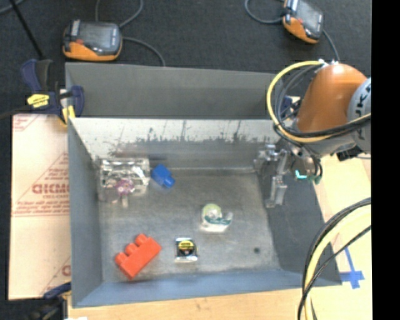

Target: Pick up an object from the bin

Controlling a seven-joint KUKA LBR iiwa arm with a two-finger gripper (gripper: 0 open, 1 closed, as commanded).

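Orange-covered wrist (328, 95) reaching in from right, end effector (274, 189) pointing down

Five loose things lie in the bin (84, 206), one of each kind: one orange-red block (137, 255) with a notched edge, one small blue block (162, 176), one clear pack (124, 180) with something pinkish inside, one rounded white-and-green thing (215, 218), and one small flat piece (185, 248), white with a black-and-yellow middle. That makes two blocks and three odd items. Behind the bin lie two orange-and-black devices, the left device (92, 39) and the right device (303, 19), each with cables at two sides
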